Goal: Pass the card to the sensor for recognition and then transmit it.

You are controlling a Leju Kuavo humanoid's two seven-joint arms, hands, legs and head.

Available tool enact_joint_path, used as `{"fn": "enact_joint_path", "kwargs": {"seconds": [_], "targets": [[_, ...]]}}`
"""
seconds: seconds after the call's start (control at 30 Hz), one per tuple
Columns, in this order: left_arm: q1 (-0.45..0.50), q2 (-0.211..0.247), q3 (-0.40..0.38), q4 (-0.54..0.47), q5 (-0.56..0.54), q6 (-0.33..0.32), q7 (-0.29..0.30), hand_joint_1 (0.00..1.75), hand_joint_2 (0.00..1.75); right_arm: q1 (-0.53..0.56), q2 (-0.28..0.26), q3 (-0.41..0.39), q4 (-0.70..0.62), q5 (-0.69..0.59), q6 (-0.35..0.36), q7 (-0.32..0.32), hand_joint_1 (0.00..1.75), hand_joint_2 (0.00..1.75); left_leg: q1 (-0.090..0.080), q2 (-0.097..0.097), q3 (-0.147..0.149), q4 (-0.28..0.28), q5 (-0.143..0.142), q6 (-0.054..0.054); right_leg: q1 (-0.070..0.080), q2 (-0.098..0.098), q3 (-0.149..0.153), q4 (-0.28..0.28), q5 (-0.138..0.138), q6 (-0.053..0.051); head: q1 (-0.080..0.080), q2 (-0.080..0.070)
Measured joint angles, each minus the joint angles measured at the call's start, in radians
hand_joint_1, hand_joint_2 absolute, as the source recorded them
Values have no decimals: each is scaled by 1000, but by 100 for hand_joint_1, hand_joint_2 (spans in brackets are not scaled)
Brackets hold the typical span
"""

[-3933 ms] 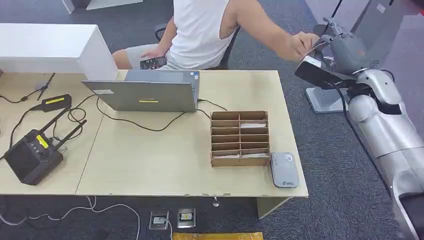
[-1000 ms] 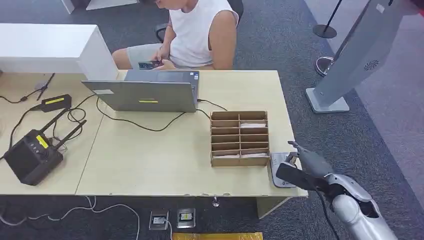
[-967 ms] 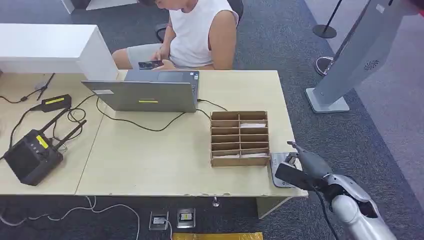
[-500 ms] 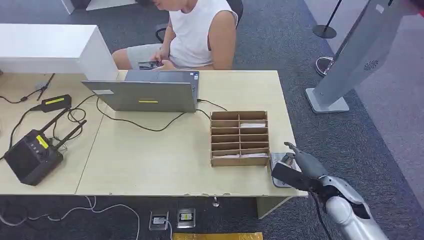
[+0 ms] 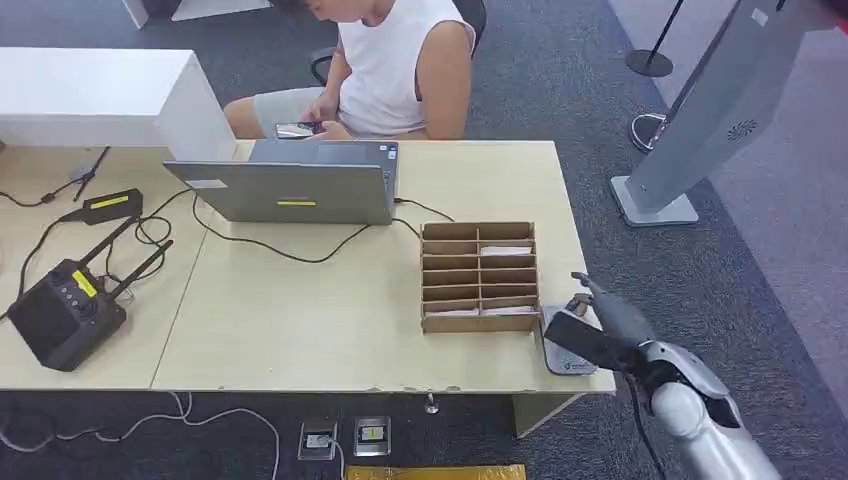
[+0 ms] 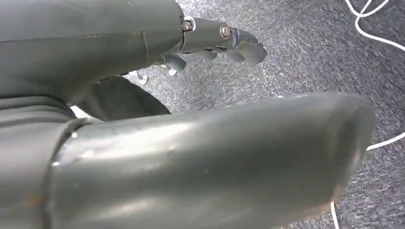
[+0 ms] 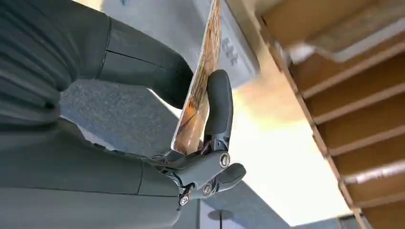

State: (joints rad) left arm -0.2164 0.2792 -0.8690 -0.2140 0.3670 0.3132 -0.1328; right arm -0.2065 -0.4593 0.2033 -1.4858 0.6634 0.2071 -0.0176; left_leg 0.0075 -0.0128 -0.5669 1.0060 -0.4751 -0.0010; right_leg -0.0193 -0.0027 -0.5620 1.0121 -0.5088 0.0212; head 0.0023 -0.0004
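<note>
The right hand (image 5: 600,325) pinches the card (image 7: 200,90) edge-up over the grey sensor (image 5: 562,350), which lies just at its seven o'clock; the left hand (image 6: 215,40) hangs loosely open, far away.

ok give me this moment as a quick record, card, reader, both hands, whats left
card: thin orange-printed card, pinched in right hand, edge-on over the reader
reader: flat grey card reader at the table's near right corner, beside the brown cardboard slot organiser
left hand: hanging over grey carpet, holding nothing, fingers apart
left to do: handing the card on
</note>
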Motion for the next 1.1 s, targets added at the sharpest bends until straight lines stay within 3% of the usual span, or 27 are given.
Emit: {"fn": "enact_joint_path", "kwargs": {"seconds": [0.13,0.33,0.43,0.63,0.8,1.1], "targets": [[3,0,0,1,-7,3,0,0,0,-62,-11,-18,4,66,-27,-38,175,175,0,0,-1,0,0,0,0,1,0,0,0,0,0,0],[-1,-8,-1,1,-14,4,0,0,0,-301,-36,-30,48,169,-87,-117,175,175,0,4,0,0,1,0,-1,3,-1,0,1,1,0,0],[-4,-12,-3,1,-23,3,4,0,0,-429,-47,-28,79,177,-107,-132,175,175,0,4,0,0,1,0,0,3,-1,0,2,1,0,0],[-24,-17,-4,1,-45,-7,15,0,0,-587,-49,-10,127,212,-139,-149,175,175,-1,2,-6,0,2,0,-1,2,-5,1,2,1,0,0],[-61,-22,-5,1,-69,-31,30,0,0,-761,-21,38,225,241,-197,-169,175,175,0,-1,-6,0,2,-1,0,-1,-5,1,2,1,0,0],[-95,-30,-16,0,-90,-56,40,0,0,-913,61,128,475,238,-284,-225,175,175,1,-2,-7,0,3,-1,1,-2,-5,1,2,1,0,0]]}}
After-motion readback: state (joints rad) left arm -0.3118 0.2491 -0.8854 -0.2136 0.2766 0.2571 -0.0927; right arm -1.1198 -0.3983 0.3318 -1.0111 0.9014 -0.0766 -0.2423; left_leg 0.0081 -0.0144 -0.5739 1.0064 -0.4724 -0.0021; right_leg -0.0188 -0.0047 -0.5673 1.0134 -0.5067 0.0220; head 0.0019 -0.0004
